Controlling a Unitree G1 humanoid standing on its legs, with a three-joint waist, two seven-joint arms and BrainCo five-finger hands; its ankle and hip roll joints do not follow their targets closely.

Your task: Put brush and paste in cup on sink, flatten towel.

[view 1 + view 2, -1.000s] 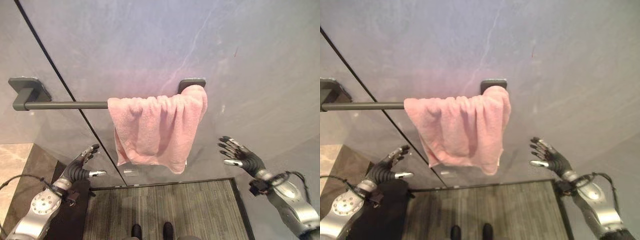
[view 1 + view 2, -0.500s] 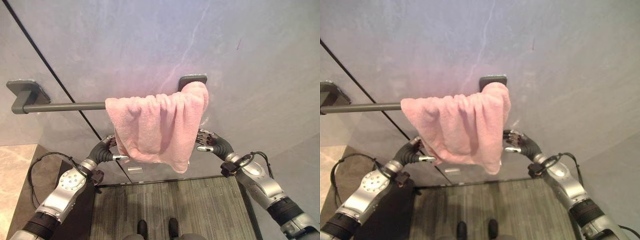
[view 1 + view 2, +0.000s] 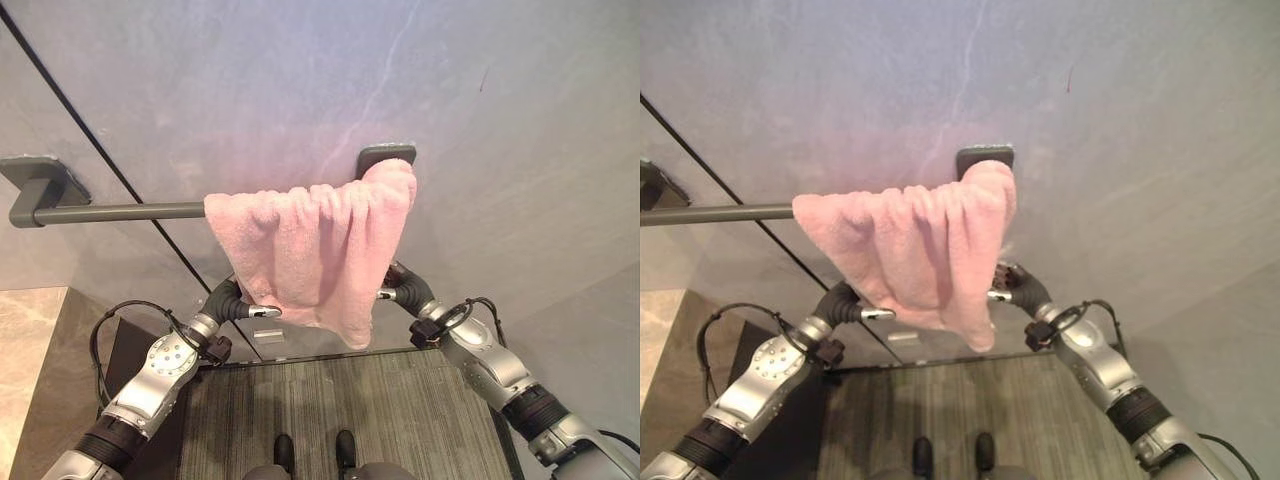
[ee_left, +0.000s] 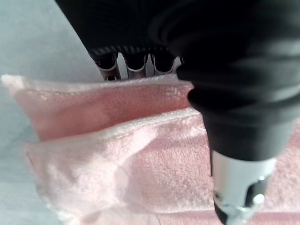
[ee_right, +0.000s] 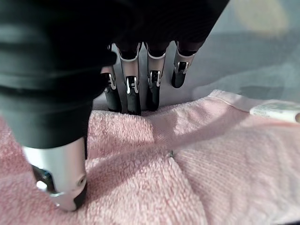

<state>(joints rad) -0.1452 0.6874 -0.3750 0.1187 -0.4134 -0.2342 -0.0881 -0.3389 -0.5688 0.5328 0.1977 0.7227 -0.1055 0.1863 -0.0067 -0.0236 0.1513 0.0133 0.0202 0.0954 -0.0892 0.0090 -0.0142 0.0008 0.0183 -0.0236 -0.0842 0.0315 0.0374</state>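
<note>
Each robot hand, left [image 3: 232, 300] and right [image 3: 400, 288], is open at an edge of the bunched pink towel [image 3: 315, 245].

Closing in from wide apart on the bunched pink towel [image 3: 315, 250], left hand [image 3: 240, 303] reaching its lower left edge, right hand [image 3: 400, 287] its lower right edge, fingers [image 5: 133, 89] slipping behind the cloth with thumbs in front, the cloth shifting slightly along the rail [image 3: 120, 211].

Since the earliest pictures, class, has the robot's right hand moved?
Yes. The right hand has come in from open space well right of the pink towel to its right edge, below the towel bar's right mount, fingers behind the cloth.
</note>
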